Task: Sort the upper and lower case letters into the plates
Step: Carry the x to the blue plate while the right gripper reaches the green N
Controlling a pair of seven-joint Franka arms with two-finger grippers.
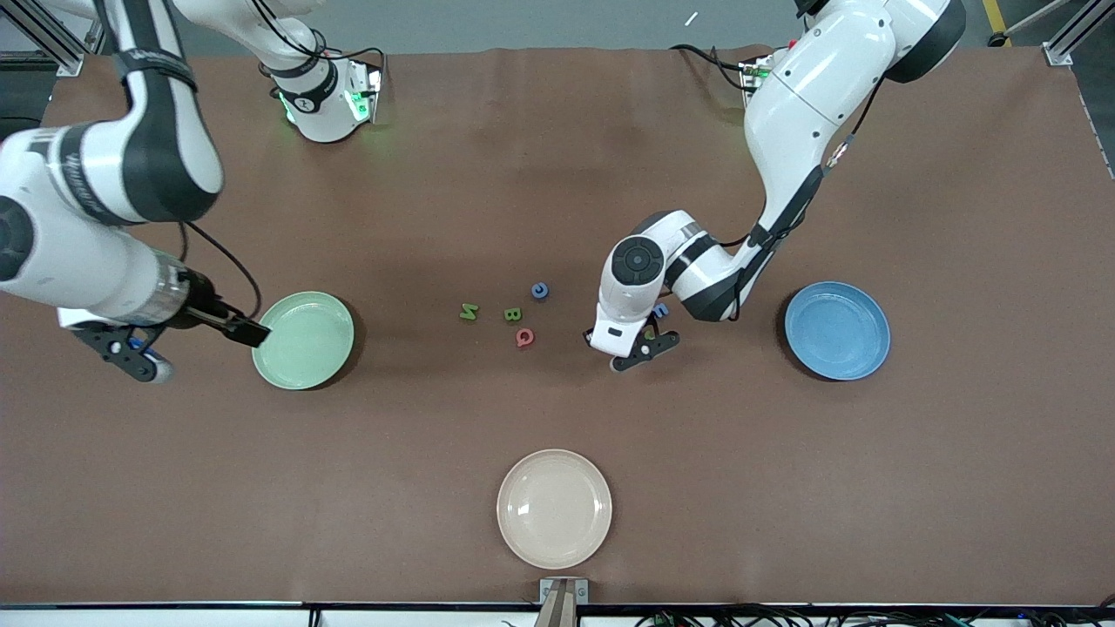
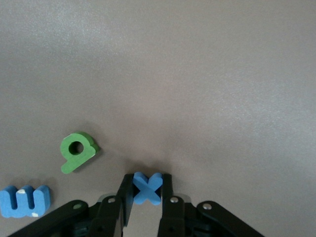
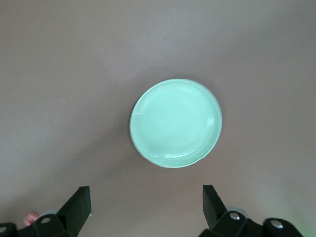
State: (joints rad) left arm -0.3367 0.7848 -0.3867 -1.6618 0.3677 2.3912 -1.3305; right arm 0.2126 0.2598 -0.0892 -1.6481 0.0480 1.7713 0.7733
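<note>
**Left wrist view: jaws clamped on the blue x**

Left wrist view first: the left gripper (image 2: 146, 195) has its fingers (image 2: 122, 197) pressed together on the blue x (image 2: 146, 187), down at the brown table (image 1: 557, 174). Just beside it lies a green letter with a round eye (image 2: 76, 152), and a blue w (image 2: 23, 201) a little further off.

Now from the front, taking the cream-white plate (image 1: 554, 508) as our marker and working away from it. That plate sits nearest the camera, bare. Farther from the camera than the cream-white plate comes the loose cluster: red letter (image 1: 524, 337), green B (image 1: 512, 314), green N (image 1: 469, 311), blue ring-shaped letter (image 1: 540, 291). The left gripper is down beside them, toward the left arm's end. The blue plate (image 1: 837, 330) lies further that way; the pale green plate (image 1: 303, 340) toward the right arm's end.

The right gripper (image 3: 146, 202) is moving, jaws wide apart, beside the pale green plate.

The risk? The grip looks shallow, only the fingertips on the x. A quick lift could let it twist out, or the fingers could nudge the green neighbour.
</note>
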